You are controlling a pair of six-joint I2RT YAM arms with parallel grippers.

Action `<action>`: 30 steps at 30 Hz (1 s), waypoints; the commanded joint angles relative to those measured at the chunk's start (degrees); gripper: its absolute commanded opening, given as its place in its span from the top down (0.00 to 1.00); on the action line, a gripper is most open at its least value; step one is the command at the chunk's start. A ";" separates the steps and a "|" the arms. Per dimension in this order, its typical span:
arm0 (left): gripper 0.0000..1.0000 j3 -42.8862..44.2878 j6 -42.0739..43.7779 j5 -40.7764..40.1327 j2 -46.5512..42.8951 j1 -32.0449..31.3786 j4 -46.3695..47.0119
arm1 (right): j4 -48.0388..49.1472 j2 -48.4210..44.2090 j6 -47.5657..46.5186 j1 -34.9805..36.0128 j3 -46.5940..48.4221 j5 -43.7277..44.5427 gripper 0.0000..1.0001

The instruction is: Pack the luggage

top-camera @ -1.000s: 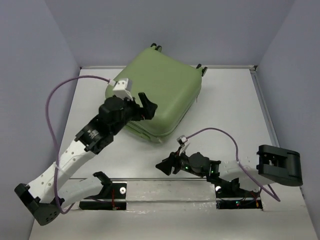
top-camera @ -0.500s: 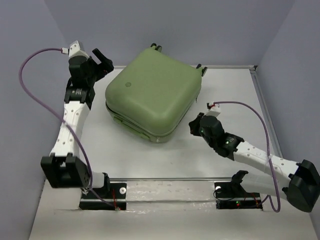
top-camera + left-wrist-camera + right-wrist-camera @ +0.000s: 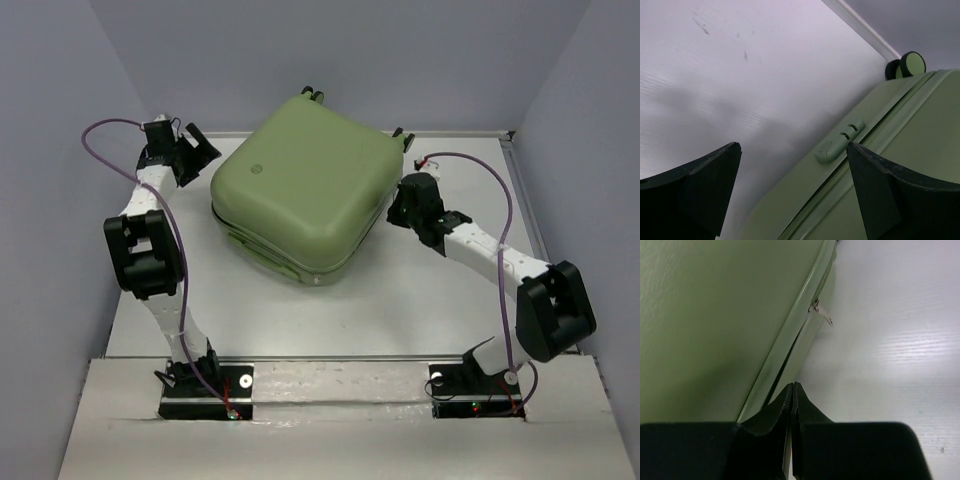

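Both arms are flanking the luggage (image 3: 300, 190), apparently working on its closure.

The pale green suitcase is lying flat and lid-down on the table (image 3: 420, 290) in the upper centre of the frame. Its long axis is running diagonally, with the caster wheels (image 3: 314, 94) pointing to the upper right. The right gripper (image 3: 791, 390) is pinched closed and empty against the seam (image 3: 790, 347), which is gaping slightly. The left gripper (image 3: 792, 150) is spread wide beside the lock (image 3: 840, 140). The next move probably calls for catching the zipper pull (image 3: 823, 314).

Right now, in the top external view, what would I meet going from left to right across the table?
left gripper → luggage → right gripper
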 commanded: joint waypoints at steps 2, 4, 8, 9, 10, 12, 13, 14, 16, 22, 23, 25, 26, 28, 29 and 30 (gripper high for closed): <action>0.01 -1.57 -0.62 6.27 0.25 -2.06 3.22 | 0.63 7.06 -2.82 -2.15 9.08 -6.75 0.93; 0.01 -5.63 -0.97 5.74 -2.56 -2.85 4.99 | 0.98 9.79 -3.79 -2.15 12.50 -8.42 0.93; 0.01 -19.58 -3.34 5.12 -10.11 -4.09 10.43 | 1.69 14.01 -4.32 -2.15 18.05 -13.95 0.93; 0.01 -21.45 -3.61 5.03 -13.18 -4.00 10.53 | 2.30 14.63 -4.15 -2.15 18.93 -16.49 0.93; 0.01 -25.73 -3.96 4.95 -14.95 -4.17 11.84 | 2.91 15.16 -4.14 -2.15 20.24 -18.60 0.93; 0.01 -29.36 -4.05 5.12 -18.38 -4.35 11.76 | 3.79 16.39 -4.14 -2.15 21.30 -22.48 0.93; 0.01 -33.64 -4.23 5.03 -22.39 -4.35 12.02 | 4.32 16.92 -4.23 -2.15 22.01 -23.71 0.93; 0.01 -35.51 -4.40 5.21 -24.61 -4.35 12.64 | 4.33 17.27 -4.41 -2.15 22.71 -24.94 0.93; 0.01 -39.20 -4.23 5.47 -30.57 -4.53 12.73 | 4.06 18.94 -4.67 -2.15 25.07 -28.81 0.91; 0.01 -49.06 -4.22 6.53 -45.88 -4.53 11.77 | -5.06 28.06 -7.22 -2.15 39.99 -34.96 0.74; 0.01 -50.72 -4.58 7.14 -47.55 -4.70 11.68 | -5.86 28.87 -7.66 -2.67 41.60 -35.49 0.70; 0.01 -52.13 -5.19 7.93 -51.78 -4.88 11.41 | -6.66 29.40 -8.01 -2.68 43.45 -35.32 0.61; 0.01 -53.53 -5.80 8.63 -52.83 -5.05 11.33 | -6.66 29.23 -8.10 -3.37 44.33 -35.24 0.59; 0.01 -54.60 -6.07 9.69 -54.95 -5.58 11.24 | -6.66 28.79 -7.40 -4.25 44.77 -35.24 0.50; 0.01 -55.21 -6.07 10.30 -55.39 -5.84 10.80 | -6.57 27.83 -7.22 -4.78 44.52 -35.50 0.49; 0.01 -55.56 -6.07 10.48 -56.35 -6.63 10.80 | -6.66 27.39 -7.48 -5.48 44.25 -35.50 0.43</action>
